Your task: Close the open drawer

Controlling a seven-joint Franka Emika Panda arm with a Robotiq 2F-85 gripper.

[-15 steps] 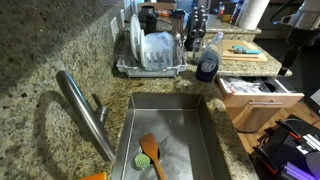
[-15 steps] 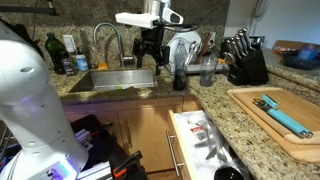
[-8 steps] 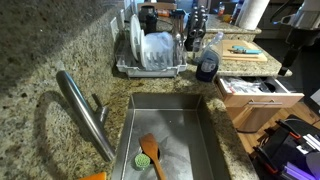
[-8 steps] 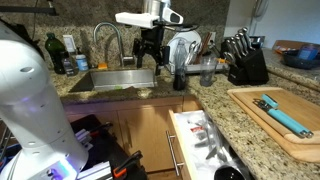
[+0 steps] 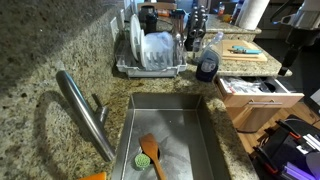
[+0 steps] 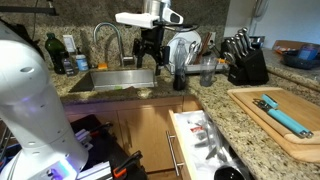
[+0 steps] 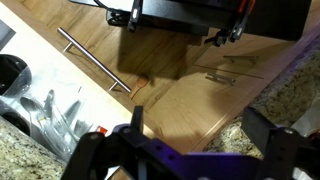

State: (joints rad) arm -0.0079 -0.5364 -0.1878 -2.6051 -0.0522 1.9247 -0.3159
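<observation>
The open drawer (image 6: 200, 140) sticks out of the wooden cabinet under the granite counter, with utensils inside and a metal bar handle (image 6: 175, 155) on its front. It also shows in an exterior view (image 5: 257, 92) to the right of the sink. In the wrist view the drawer's contents (image 7: 40, 112) and handle (image 7: 93, 60) lie at the left. My gripper (image 6: 150, 50) hangs high in front of the counter, well above and apart from the drawer. In the wrist view its fingers (image 7: 200, 130) are spread apart with nothing between them.
A steel sink (image 5: 165, 130) holds a wooden spoon (image 5: 152, 150), with a faucet (image 5: 85, 110) beside it. A dish rack (image 5: 150, 55) with plates, a dark bottle (image 6: 181, 72), a knife block (image 6: 243, 60) and a cutting board (image 6: 275, 115) stand on the counter.
</observation>
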